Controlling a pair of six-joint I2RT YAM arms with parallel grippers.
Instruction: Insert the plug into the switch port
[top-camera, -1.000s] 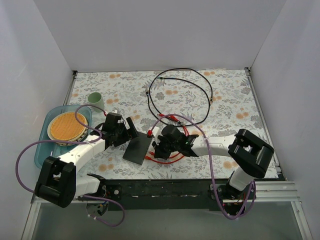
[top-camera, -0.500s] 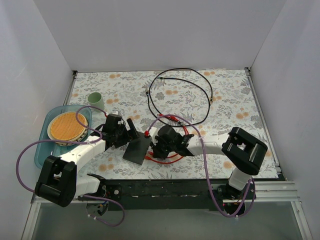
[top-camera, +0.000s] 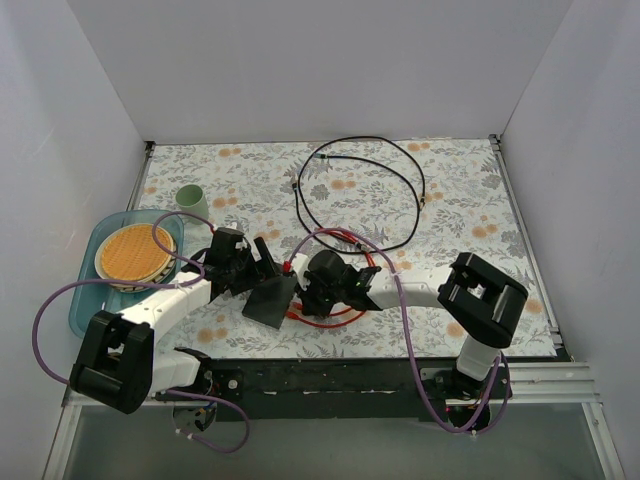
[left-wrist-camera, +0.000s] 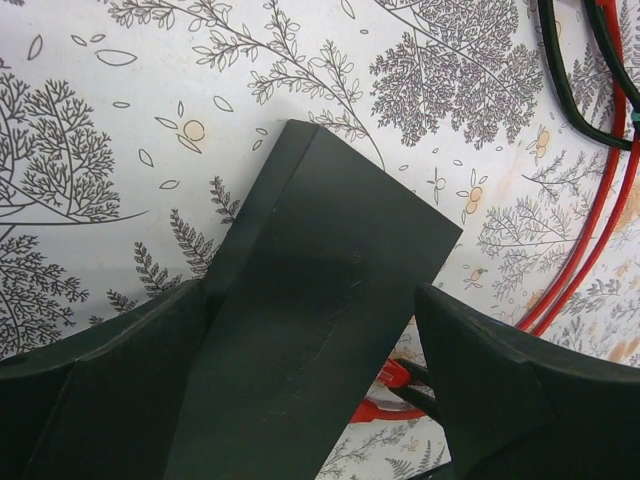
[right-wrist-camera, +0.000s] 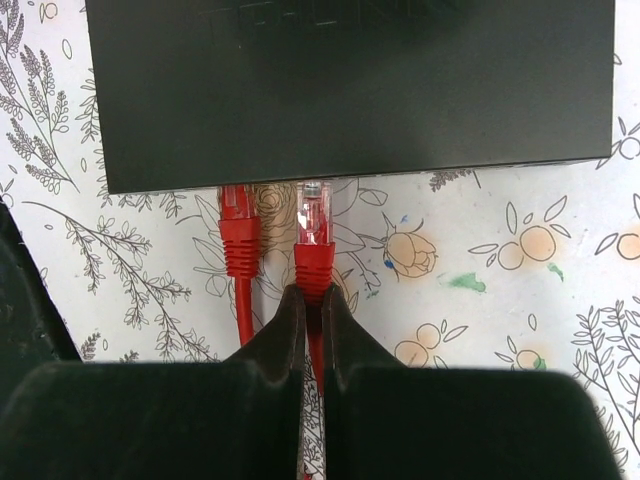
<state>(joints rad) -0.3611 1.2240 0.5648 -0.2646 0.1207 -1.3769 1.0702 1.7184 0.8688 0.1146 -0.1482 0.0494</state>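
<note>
The switch (right-wrist-camera: 350, 90) is a flat matte-black box lying on the floral cloth, also seen from above (top-camera: 268, 300). My right gripper (right-wrist-camera: 313, 295) is shut on the red boot of the plug (right-wrist-camera: 313, 215). The plug's clear tip meets the switch's near edge, and most of it is still outside. A second red plug (right-wrist-camera: 238, 240) sits in the port just to its left. My left gripper (left-wrist-camera: 320, 400) is open and straddles the switch (left-wrist-camera: 320, 300). Its left finger (left-wrist-camera: 120, 390) lies against one long edge, and its right finger (left-wrist-camera: 500, 390) is at the other edge.
Red cable loops (top-camera: 335, 318) lie under the right arm. A black cable (top-camera: 410, 180) coils at the back of the table. At the left, a blue tray (top-camera: 85, 300) holds a round tan plate (top-camera: 132, 252), with a green cup (top-camera: 190, 200) behind it.
My right gripper has moved left with the plug, up to the switch's edge. The switch has shifted slightly left. The left jaws have narrowed a little around it.
</note>
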